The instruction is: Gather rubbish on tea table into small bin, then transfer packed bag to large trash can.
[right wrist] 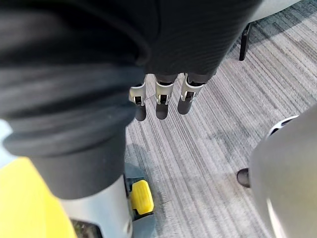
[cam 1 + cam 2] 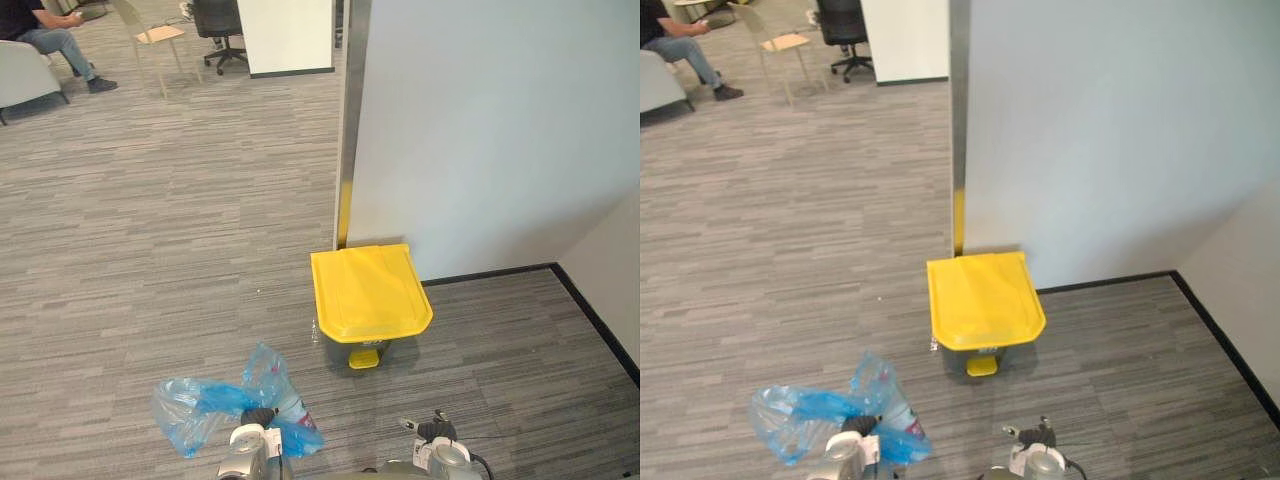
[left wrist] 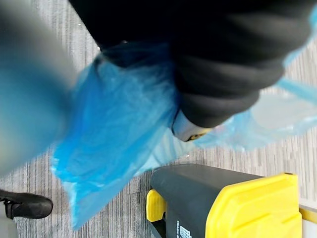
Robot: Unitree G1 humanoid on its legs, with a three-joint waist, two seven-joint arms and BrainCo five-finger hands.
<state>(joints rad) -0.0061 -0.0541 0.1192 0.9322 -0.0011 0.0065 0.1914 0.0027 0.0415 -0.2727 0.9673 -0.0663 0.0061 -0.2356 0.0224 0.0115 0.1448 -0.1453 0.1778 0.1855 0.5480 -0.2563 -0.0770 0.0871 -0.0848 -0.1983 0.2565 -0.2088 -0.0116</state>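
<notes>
Down by the robot's left side, the blue bag (image 2: 205,405) is hanging up off the floor (image 2: 150,250), bunching at the left hand (image 2: 257,417). That hand is gripping it. Just ahead, the bin (image 3: 198,196) is standing against the wall (image 2: 480,130), with its yellow lid (image 2: 368,288) lying shut. The right hand (image 1: 161,106) is hanging near the bin, its fingers straight and loose, holding nothing. Far off, a person (image 2: 45,35) is sitting.
</notes>
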